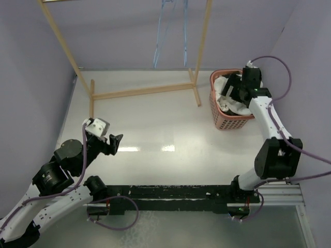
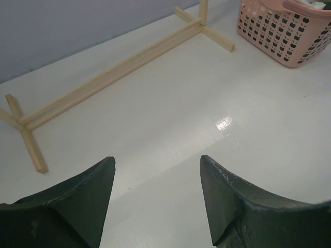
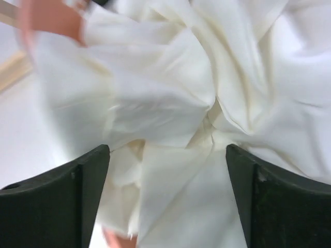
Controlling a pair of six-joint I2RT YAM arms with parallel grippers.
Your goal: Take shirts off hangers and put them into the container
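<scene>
The salmon-pink container (image 1: 227, 124) stands at the far right of the table, with the white shirt (image 1: 226, 101) crumpled inside it. My right gripper (image 1: 235, 89) hovers over the container. In the right wrist view it (image 3: 168, 150) is open, jaws wide apart just above the white shirt (image 3: 170, 77), which bulges between them ungripped. The container's pink rim (image 3: 51, 18) shows at the upper left of that view. Two light-blue hangers (image 1: 159, 41) (image 1: 185, 36) hang bare from the rack's top. My left gripper (image 1: 117, 140) (image 2: 158, 165) is open and empty above the table, near left. I cannot make out the black shirt.
The wooden rack's base bar (image 1: 145, 91) (image 2: 114, 72) runs across the far middle of the table, with slanted poles (image 1: 62, 41) rising at each end. The container (image 2: 279, 36) shows at the upper right of the left wrist view. Purple walls close in left, right and behind.
</scene>
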